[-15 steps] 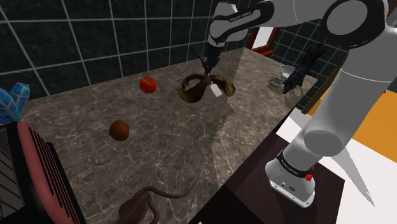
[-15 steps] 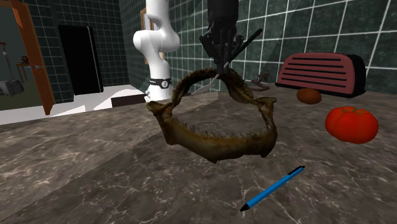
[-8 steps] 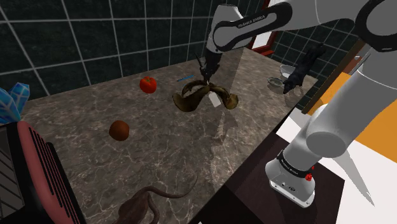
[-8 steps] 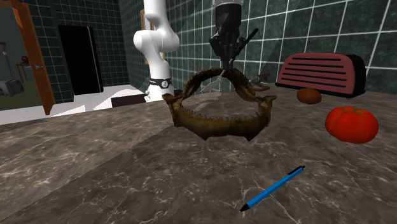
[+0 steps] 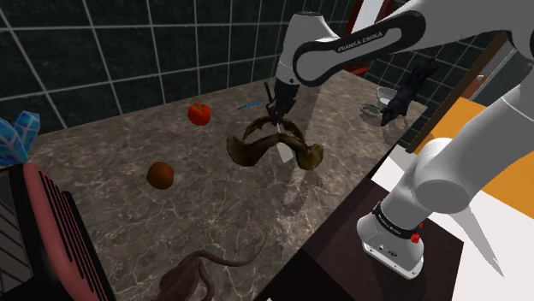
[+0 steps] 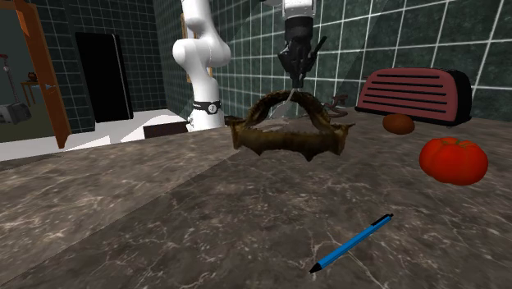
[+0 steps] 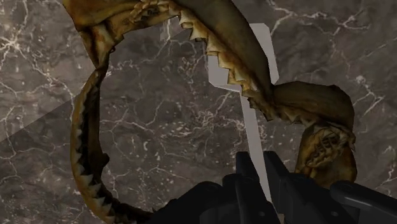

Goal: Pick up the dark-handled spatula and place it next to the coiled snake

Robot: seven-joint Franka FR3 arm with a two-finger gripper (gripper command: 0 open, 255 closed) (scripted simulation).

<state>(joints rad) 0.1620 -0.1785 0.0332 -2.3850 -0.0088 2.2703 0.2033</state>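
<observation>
Pincer (image 7: 257, 167) nearly closed, clasping thin-shafted spatula (image 7: 249, 127)

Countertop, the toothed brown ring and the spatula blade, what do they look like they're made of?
The countertop looks like smooth dark stone, likely marble, given its pale veining. The toothed brown ring looks matte and rough, perhaps bone or dried hide. The spatula clasped by the gripper has a plain, flat pale grey blade; material unclear.
</observation>
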